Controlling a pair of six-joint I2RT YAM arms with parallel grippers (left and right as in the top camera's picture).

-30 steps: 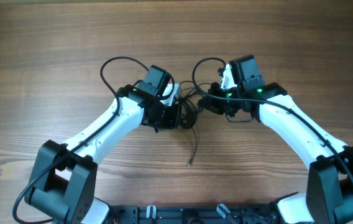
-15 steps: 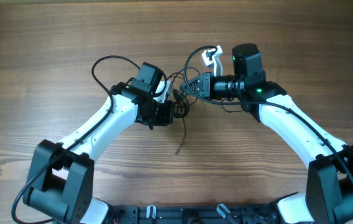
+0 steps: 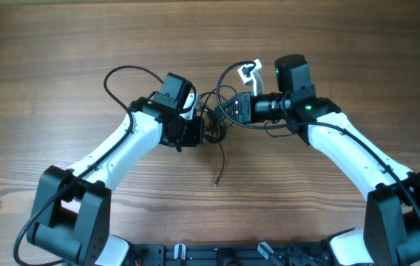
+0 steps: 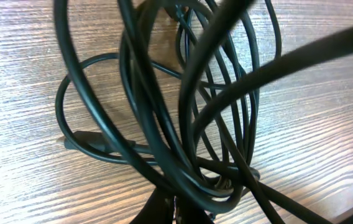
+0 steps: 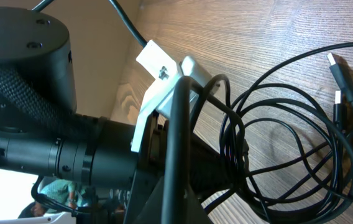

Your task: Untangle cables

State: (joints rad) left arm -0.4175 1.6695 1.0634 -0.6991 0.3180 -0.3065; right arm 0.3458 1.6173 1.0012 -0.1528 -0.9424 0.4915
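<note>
The cables [image 3: 214,122] are a tangle of thin black loops held between my two grippers at the table's middle. One loose end [image 3: 215,182] trails toward the front. My left gripper [image 3: 200,131] is shut on the bundle; in the left wrist view its fingers [image 4: 176,208] pinch several strands of the cables [image 4: 164,106] just above the wood. My right gripper [image 3: 228,108] points left and is shut on one strand. In the right wrist view that strand [image 5: 178,124] runs up from its fingers [image 5: 176,193]. More loops with two small plug ends [image 5: 338,68] lie at the right.
The wooden table [image 3: 62,59] runs all around. The left arm's own thicker wire [image 3: 125,74] loops at the back left. The left arm's black wrist [image 5: 33,155] and its white bracket [image 5: 161,68] sit close in front of my right gripper.
Both grippers have moved a little: the left went left and back, and the right turned and went left and back too. The loose end slid left and toward the bundle.
</note>
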